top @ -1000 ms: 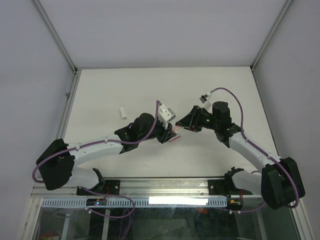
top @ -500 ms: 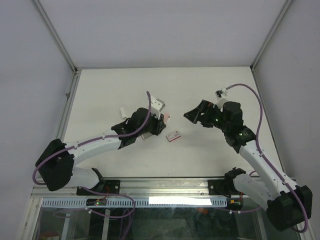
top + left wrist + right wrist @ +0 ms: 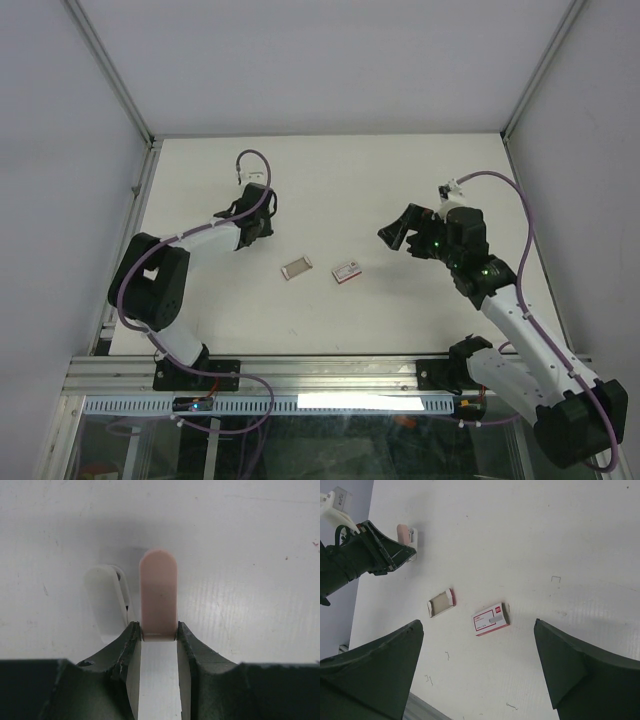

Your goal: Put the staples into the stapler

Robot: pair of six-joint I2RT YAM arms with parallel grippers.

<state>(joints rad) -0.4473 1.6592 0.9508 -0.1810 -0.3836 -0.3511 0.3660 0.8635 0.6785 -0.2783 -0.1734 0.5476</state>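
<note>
Staples (image 3: 296,268) lie flat on the table (image 3: 400,170) toward its near middle, a small grey rectangle with a pale rim, touched by neither arm. Just right of them, across a small gap, a red-and-white box (image 3: 346,271) also lies flat. Farther back and to the right, the right gripper (image 3: 397,232) hangs above the table with its fingers spread wide and nothing between them; its wrist view looks down on the box and the staples. Farthest, on the left side, the left gripper (image 3: 159,631) is clenched on a pink bar (image 3: 158,602), pinching one end so the rounded end sticks out past the fingertips. A white bar (image 3: 106,605) lies just beside the pink one; whether they touch cannot be told.
</note>
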